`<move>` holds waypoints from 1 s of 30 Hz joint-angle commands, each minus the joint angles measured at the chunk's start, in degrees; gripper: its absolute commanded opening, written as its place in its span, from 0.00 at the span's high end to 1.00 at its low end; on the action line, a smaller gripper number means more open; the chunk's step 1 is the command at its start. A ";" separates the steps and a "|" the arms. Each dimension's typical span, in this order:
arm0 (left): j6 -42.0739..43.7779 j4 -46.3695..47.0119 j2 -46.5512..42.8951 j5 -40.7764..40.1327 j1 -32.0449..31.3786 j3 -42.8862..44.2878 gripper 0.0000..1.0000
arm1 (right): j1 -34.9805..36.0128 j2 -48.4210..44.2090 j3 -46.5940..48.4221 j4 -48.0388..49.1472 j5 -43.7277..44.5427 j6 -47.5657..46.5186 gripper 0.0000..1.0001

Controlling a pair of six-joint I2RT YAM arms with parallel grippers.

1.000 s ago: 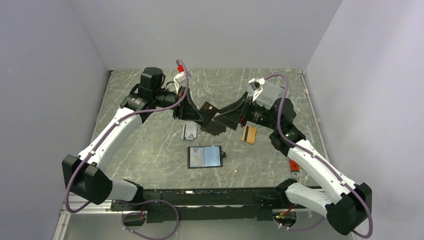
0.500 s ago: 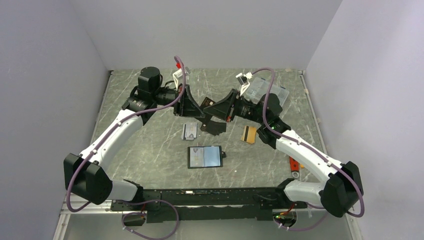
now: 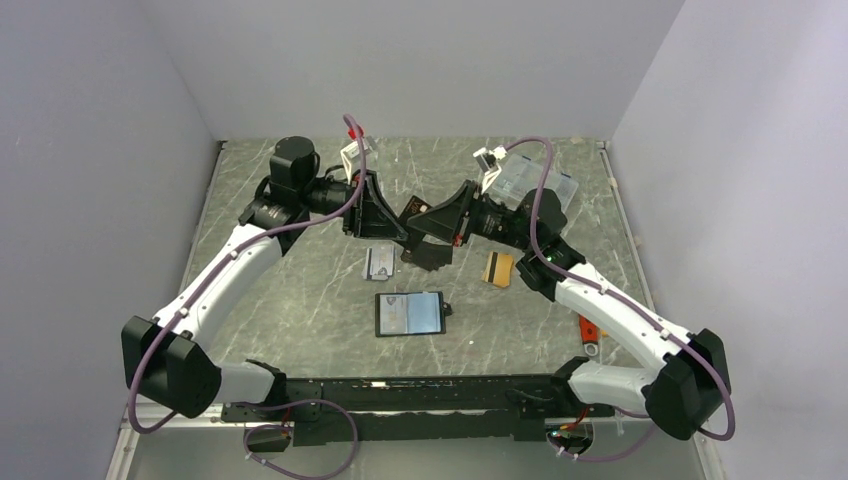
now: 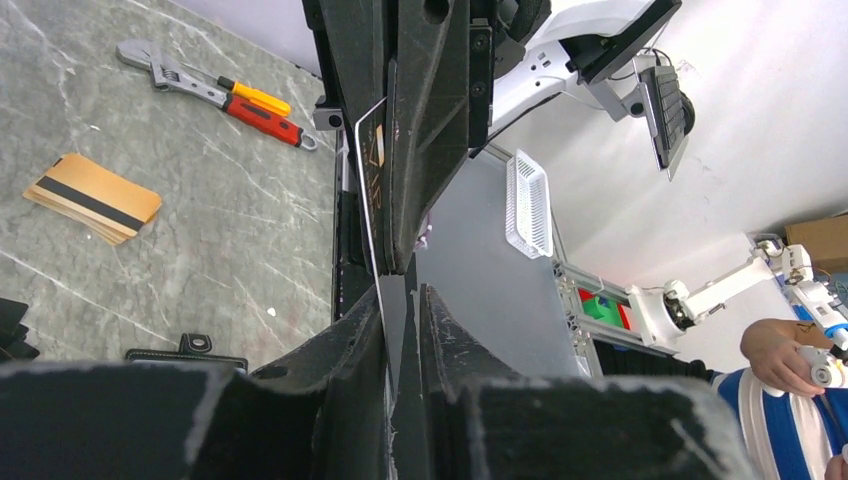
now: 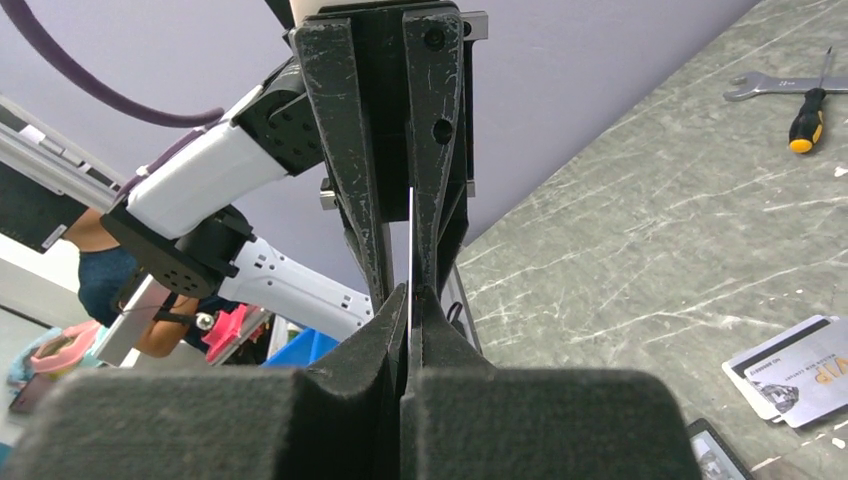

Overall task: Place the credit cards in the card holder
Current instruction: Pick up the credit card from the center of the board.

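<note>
Top external: one card holder (image 3: 430,313).

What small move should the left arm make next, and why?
Probably draw the left gripper back from the card: the right gripper has its fingers shut on it, while the left fingers stand slightly apart around its edge.

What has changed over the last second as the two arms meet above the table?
The right gripper swung left to the dark card and shut on it. The left gripper, which was holding that card, appears to be starting to part its jaws. The orange-tan cards and the open card holder lie where they were.
</note>
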 commanded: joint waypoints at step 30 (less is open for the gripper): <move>34.73 -31.54 10.07 -25.11 4.36 -11.45 0.56 | 2.71 7.27 -13.52 -31.81 13.93 -11.23 1.00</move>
